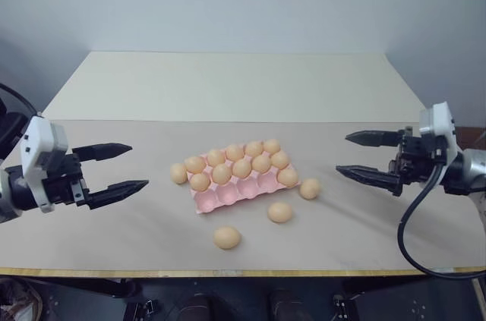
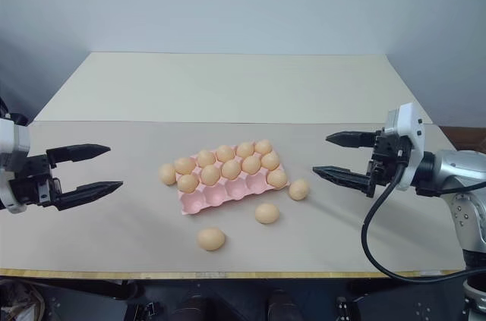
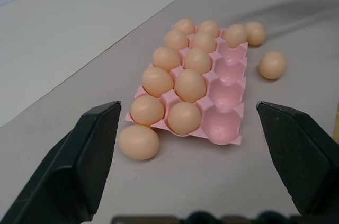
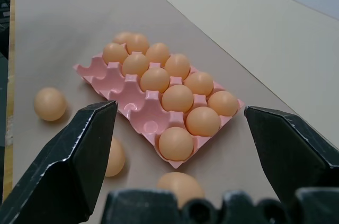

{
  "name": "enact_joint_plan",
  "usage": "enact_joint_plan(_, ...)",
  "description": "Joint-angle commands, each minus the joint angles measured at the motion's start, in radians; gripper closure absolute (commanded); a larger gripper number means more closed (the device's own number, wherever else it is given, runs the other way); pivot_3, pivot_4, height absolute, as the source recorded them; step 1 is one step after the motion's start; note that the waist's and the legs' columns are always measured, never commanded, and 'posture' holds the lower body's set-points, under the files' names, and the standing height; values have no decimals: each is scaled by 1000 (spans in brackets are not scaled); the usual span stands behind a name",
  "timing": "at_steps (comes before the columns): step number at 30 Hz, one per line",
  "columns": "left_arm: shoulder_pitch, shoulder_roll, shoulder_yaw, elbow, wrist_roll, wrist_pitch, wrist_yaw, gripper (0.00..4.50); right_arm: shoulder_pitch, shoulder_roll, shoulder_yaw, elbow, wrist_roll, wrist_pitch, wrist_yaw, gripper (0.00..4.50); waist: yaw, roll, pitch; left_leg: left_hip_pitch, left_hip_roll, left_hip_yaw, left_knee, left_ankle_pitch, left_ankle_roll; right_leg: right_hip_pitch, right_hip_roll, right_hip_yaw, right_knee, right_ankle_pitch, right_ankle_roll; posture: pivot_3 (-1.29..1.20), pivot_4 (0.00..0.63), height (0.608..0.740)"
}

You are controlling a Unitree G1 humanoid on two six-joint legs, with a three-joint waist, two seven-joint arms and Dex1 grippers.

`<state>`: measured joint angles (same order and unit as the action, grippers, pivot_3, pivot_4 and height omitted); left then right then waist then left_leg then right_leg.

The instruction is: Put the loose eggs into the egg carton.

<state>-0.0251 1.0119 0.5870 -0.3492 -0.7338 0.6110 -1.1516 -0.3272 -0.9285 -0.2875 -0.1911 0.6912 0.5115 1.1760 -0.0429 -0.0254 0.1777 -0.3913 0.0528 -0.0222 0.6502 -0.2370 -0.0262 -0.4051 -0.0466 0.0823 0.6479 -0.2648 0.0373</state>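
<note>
Both end effectors, left (image 1: 112, 168) and right (image 1: 370, 156), hang open and empty. The right should straddle the nearest loose tan egg (image 1: 309, 188) beside the pink moulded egg carton (image 1: 228, 194), closing gently.

I see the pink carton (image 1: 241, 188) lying flat and askew on the worktop, eleven tan eggs in its cups, four near-row cups empty. Four loose eggs (image 1: 227, 237) lie around it: one touching its left end, three off its near-right side.
</note>
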Motion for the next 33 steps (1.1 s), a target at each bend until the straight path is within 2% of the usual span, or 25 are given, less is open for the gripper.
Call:
enact_joint_plan(1, 8, 3, 4, -18, 7, -36, -12, 54, 1, -7, -32, -35, 14, -9, -4, 0, 0, 0, 0, 0, 0, 0, 0, 0, 0, 0, 0, 0, 0, 0, 0, 0, 150, 740)
enact_joint_plan(4, -2, 8, -6, -12, 29, -39, 17, 54, 2, -3, -27, -33, 11, -13, -5, 0, 0, 0, 0, 0, 0, 0, 0, 0, 0, 0, 0, 0, 0, 0, 0, 0, 150, 740)
enact_joint_plan(13, -24, 29, -36, 24, 28, -82, -63, 54, 7, -9, -20, -26, -9, -31, 1, 0, 0, 0, 0, 0, 0, 0, 0, 0, 0, 0, 0, 0, 0, 0, 0, 0, 150, 740)
enact_joint_plan(21, -132, 33, -165, 43, -5, -101, -180, 54, -9, -58, 57, -15, -109, -102, 68, 0, 1, 0, 0, 0, 0, 0, 1, 0, 0, 1, 0, 0, 1, 0, 0, 0, 150, 740)
enact_joint_plan(28, -254, 11, -313, 82, 13, -117, -251, 54, -28, -33, 221, 8, -285, -264, 97, 0, -4, 0, 0, 0, 0, 0, 2, 0, 0, 1, 0, 0, 1, 0, 0, 0, 150, 740)
enact_joint_plan(30, -267, 7, -334, 94, 21, -127, -261, 54, -43, -2, 287, 56, -367, -345, 86, 0, -6, 0, 0, 0, 0, 0, 2, 0, 0, 1, 1, 0, 2, 0, 0, 0, 150, 740)
enact_joint_plan(33, -279, 1, -349, 103, 24, -132, -259, 54, -79, 58, 350, 115, -424, -371, 54, 0, -5, 0, 0, 0, 0, 0, 3, 0, 0, 0, 1, 0, 2, 0, 0, 0, 150, 740)
